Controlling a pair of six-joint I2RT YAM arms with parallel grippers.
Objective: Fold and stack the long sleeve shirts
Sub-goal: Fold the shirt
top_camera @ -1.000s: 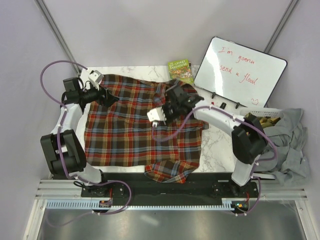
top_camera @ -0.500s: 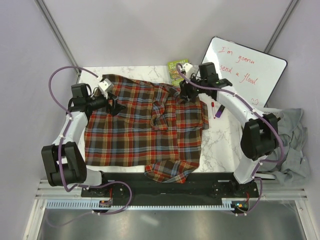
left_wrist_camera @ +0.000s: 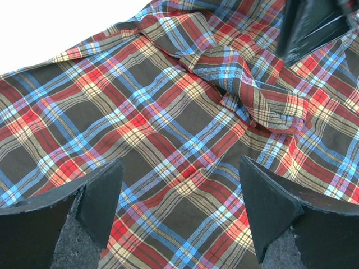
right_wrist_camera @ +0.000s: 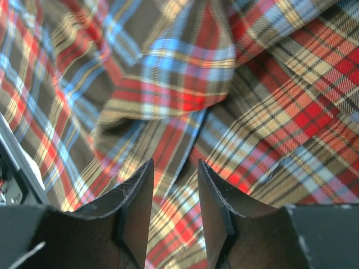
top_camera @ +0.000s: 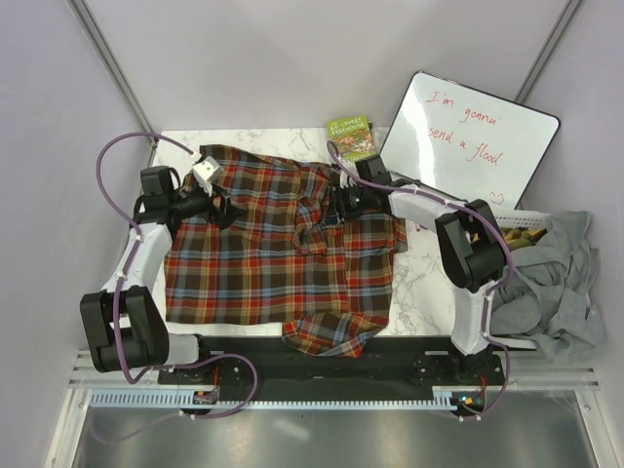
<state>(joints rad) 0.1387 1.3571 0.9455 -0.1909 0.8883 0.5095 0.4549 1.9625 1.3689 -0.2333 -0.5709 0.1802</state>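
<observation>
Your left gripper (top_camera: 222, 208) hangs with its jaws spread wide and nothing between them. In the left wrist view its fingers (left_wrist_camera: 95, 196) frame flat plaid at the lower edge. Your right gripper (top_camera: 336, 205) has its jaws only a narrow gap apart. In the right wrist view no cloth sits in that gap (right_wrist_camera: 175, 163), but you cannot tell whether the tips touch the fabric.

Between the two grippers in the top view lies a rumpled fold of cloth (top_camera: 312, 222). It shows again right of centre in the left wrist view (left_wrist_camera: 252, 95).

Just above the right gripper in the top view a small green book (top_camera: 353, 137) lies on the marble table (top_camera: 429, 278). A whiteboard (top_camera: 468, 136) with red writing leans in the upper right of the frame. A heap of grey cloth (top_camera: 565, 283) sits at the right edge, beside a white basket (top_camera: 522, 216).

The long sleeve shirt (top_camera: 263, 263) is spread over the table in the middle of the frame. One loose flap of it hangs over the near edge. Both grippers are over its upper part, the left near the upper left corner and the right at the upper right.
</observation>
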